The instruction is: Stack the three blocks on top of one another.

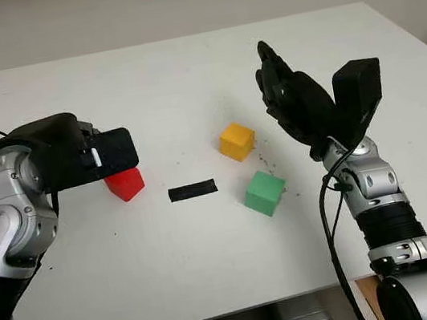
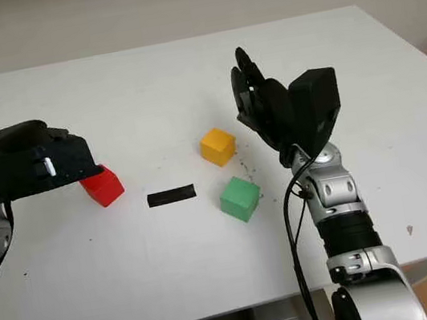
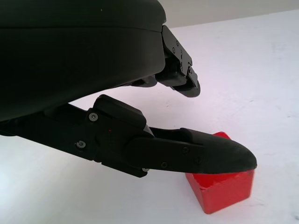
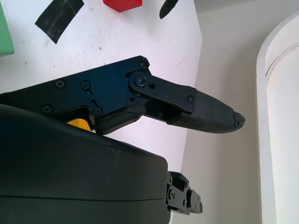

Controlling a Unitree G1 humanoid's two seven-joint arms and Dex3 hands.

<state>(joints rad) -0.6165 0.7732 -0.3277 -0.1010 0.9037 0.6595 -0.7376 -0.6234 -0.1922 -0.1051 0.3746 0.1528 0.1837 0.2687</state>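
The red block sits on the white table at the left, partly covered by my left hand. That hand is open and hovers just over the block; in the left wrist view one finger crosses the top of the red block without gripping it. The yellow block stands near the middle, and the green block lies a little nearer and to its right. My right hand is open, raised above the table just right of the yellow block.
A short strip of black tape lies flat between the red and green blocks. The table's front edge runs well below the blocks, and its right edge lies beyond the right arm.
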